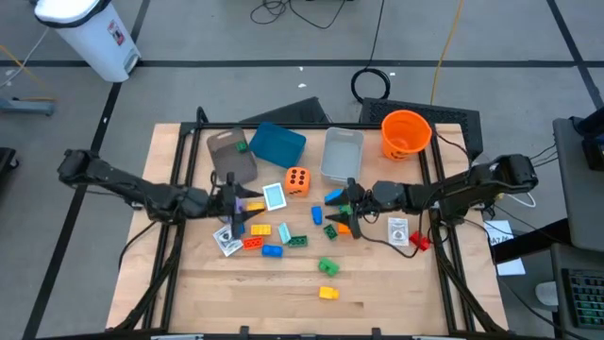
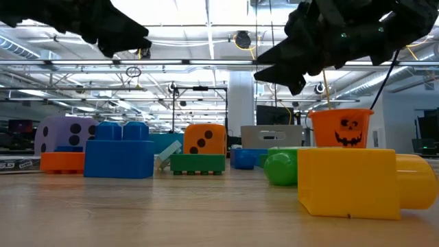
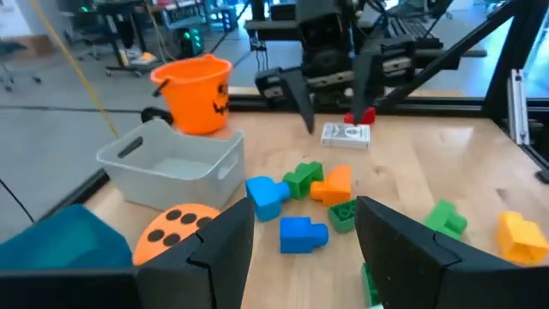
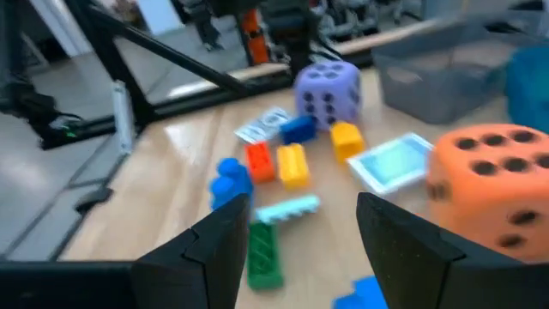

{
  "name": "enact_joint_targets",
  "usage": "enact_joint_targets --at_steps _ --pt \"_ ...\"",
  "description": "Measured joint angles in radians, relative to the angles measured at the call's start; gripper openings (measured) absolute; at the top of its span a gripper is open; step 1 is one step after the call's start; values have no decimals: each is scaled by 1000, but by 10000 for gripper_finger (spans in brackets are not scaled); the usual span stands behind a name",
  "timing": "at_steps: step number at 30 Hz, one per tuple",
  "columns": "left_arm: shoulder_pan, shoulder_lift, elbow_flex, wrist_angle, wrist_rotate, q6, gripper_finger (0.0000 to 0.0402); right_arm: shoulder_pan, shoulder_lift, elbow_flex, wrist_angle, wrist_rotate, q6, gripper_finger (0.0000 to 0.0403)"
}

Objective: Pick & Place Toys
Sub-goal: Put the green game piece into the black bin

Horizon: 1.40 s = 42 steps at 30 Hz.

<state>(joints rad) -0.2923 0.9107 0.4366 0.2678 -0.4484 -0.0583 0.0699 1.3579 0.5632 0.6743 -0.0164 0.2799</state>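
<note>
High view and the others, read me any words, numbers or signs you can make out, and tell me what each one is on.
No words or numbers can be read.
Orange bucket: a black pumpkin face, no text.
Orange die and purple die: dots only.
Cards: print too blurred to read.

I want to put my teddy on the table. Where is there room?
The bare wood along the near edge, below the yellow brick, is free, and so is the near-left corner. The middle is crowded: bricks, cards and the orange die lie between both grippers.
</note>
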Motion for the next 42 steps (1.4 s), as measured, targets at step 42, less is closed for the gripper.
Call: enact_joint_targets --at_steps 42 --pt "-48 281 66 335 -48 82 212 288 -248 247 -841 525 -547 232"
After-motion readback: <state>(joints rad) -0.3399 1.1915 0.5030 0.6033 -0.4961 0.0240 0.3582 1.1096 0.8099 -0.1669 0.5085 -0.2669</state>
